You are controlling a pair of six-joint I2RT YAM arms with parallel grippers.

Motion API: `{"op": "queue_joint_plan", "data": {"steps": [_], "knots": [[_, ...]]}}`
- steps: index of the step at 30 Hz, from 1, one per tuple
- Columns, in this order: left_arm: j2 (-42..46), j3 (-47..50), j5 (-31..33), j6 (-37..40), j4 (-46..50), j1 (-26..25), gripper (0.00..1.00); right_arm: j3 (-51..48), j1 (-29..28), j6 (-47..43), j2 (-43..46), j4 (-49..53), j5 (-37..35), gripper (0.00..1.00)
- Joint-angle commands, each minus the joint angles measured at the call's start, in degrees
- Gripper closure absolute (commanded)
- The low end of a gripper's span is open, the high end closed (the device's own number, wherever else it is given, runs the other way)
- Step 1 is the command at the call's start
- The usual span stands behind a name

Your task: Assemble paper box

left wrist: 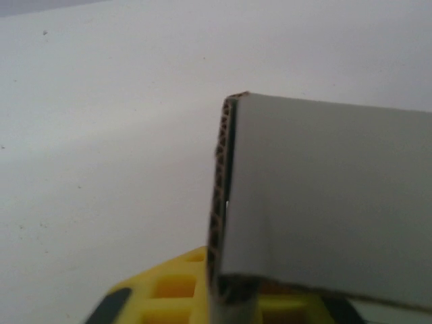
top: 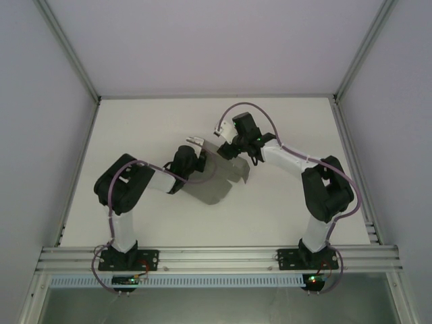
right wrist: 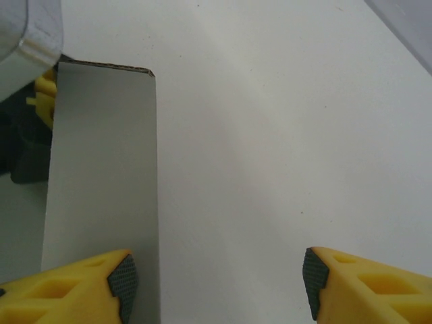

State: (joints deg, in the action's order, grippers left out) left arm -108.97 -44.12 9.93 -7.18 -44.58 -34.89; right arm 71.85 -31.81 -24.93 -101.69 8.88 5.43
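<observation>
The paper box (left wrist: 324,202) is grey cardboard. One folded panel of it stands upright in the left wrist view, its corrugated edge facing me. My left gripper (left wrist: 229,300) is shut on the lower edge of that panel, between the yellow fingers (left wrist: 169,290). In the right wrist view a flat grey panel of the paper box (right wrist: 101,169) lies at the left. My right gripper (right wrist: 217,280) is open, its left finger (right wrist: 101,283) over that panel and nothing between the pads. From above, the paper box (top: 233,169) sits mid-table between the left gripper (top: 202,158) and the right gripper (top: 226,150).
The white table (top: 283,121) is bounded by grey walls at the back and sides. An aluminium rail (top: 216,258) with both arm bases runs along the near edge. The left arm's white casing (right wrist: 27,34) shows at the top left of the right wrist view.
</observation>
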Motion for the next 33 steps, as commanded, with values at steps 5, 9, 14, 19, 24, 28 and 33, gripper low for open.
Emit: {"op": "queue_joint_plan", "data": {"steps": [5, 9, 14, 19, 24, 28, 33], "knots": [[1.92, -0.07, 8.12, -3.61, 0.98, 0.04, 1.0, -3.21, -0.32, 2.11, -0.49, 4.94, -3.85, 0.27], [4.86, 0.73, 9.53, -6.4, 3.79, 0.01, 1.0, -5.6, 1.12, 10.1, 4.46, -0.41, -9.77, 0.21], [7.93, -1.19, 10.2, -11.53, 14.13, 0.07, 1.0, -9.55, 3.33, 16.14, 12.49, -2.37, -11.63, 0.06], [10.44, -0.77, 7.42, -15.67, 17.19, 0.08, 1.0, -13.36, 3.34, 17.25, 17.99, -2.81, -12.63, 0.01], [12.85, -0.67, 4.59, -15.68, 19.0, -0.33, 1.0, -14.52, 3.07, 18.68, 18.82, -2.85, -13.62, 0.01], [12.74, -0.77, 3.79, -15.0, 19.64, -0.35, 1.0, -13.93, 2.95, 19.1, 17.12, -3.57, -12.35, 0.01], [12.33, -1.63, 2.51, -15.55, 21.37, -0.41, 1.0, -14.02, 1.59, 19.68, 14.88, -4.3, -11.87, 0.01]]}}
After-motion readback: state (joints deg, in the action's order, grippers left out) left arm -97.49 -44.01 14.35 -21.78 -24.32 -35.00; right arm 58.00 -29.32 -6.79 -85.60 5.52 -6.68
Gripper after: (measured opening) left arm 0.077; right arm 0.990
